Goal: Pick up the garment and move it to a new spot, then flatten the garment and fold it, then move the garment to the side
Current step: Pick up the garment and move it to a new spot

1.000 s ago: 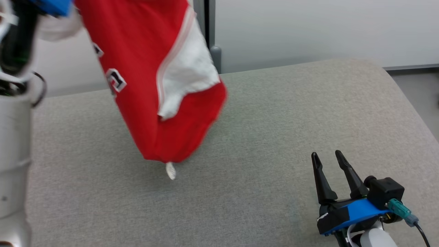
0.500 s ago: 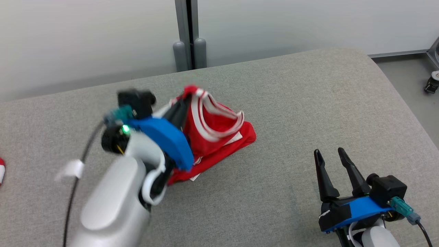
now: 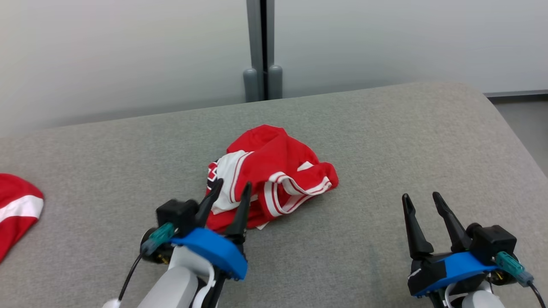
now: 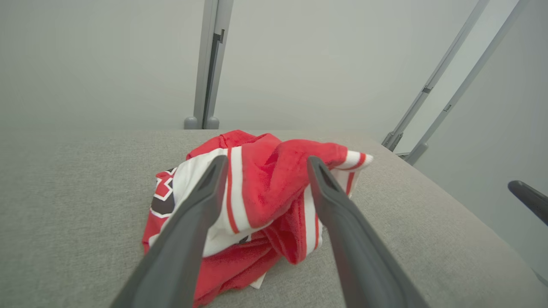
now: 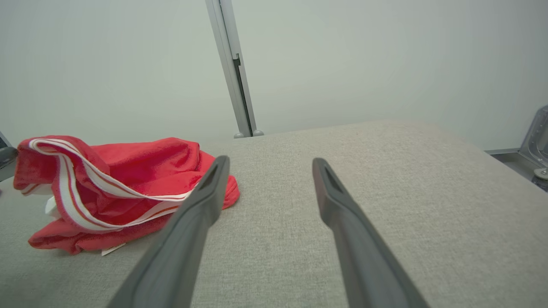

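Red garment [image 3: 274,171], crumpled heap, lettering [image 4: 162,204] illegible

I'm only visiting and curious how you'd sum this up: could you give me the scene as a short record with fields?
Surface: grey padded top
Garment: red with white stripes, crumpled heap near the middle
Left gripper: open at the heap's near edge, holding nothing
Right gripper: open, apart from the garment
Other cloth: red and white, at the left edge
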Robot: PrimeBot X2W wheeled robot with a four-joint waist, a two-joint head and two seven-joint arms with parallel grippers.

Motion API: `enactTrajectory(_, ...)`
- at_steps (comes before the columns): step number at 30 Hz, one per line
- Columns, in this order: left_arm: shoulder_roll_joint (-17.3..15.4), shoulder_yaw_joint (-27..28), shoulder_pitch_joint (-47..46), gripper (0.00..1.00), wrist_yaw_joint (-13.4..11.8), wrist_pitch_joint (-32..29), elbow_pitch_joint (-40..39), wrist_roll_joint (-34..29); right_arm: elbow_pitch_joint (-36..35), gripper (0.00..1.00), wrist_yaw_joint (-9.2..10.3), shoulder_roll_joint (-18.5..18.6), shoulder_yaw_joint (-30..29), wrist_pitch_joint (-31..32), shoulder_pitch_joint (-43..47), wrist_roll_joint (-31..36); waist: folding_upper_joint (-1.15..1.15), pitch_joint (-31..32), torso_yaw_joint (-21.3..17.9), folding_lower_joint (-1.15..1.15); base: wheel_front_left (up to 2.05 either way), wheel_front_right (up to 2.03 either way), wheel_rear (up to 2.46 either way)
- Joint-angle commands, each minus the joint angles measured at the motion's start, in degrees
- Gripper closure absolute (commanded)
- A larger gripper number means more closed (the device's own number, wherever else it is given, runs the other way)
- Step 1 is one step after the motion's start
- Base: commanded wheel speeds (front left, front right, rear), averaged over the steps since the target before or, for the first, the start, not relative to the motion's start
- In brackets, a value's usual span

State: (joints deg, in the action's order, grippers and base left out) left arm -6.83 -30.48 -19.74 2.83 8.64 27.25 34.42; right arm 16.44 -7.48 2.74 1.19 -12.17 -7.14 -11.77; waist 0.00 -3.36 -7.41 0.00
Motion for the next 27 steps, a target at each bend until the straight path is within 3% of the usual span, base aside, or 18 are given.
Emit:
enactTrajectory(1,-1.2,0.8,2.1,0.00,-0.3,2.2,-1.7,-0.3,-0.5,0.00,-0.03,0.3,-0.6,0.3,0.9,0.6,0.00,0.3,0.9,0.00,0.00,0.00,0.00)
enactTrajectory(10,-6.8,9.4,12.0,0.00,-6.5,6.5,-15.0,-4.1,-2.6,0.00,-0.03,0.3,-3.9,1.9,3.2,1.5,0.00,2.2,5.0,0.00,0.00,0.00,0.00)
enactTrajectory(14,-7.7,14.6,15.8,0.00,-7.4,6.6,-19.7,-8.0,-3.4,0.00,-0.03,0.3,-5.1,2.5,4.2,2.0,0.00,2.7,6.3,0.00,0.00,0.00,0.00)
enactTrajectory(20,-8.4,18.1,20.9,0.00,-8.4,6.6,-19.8,-11.3,-3.9,0.00,-0.03,0.3,-5.6,3.3,5.3,2.6,0.00,3.5,7.0,0.00,0.00,0.00,0.00)
enactTrajectory(27,-8.8,17.8,23.2,0.00,-9.4,6.2,-17.1,-12.8,-3.7,0.00,-0.03,0.3,-5.3,3.8,5.9,2.4,0.00,4.4,7.8,0.00,0.00,0.00,0.00)
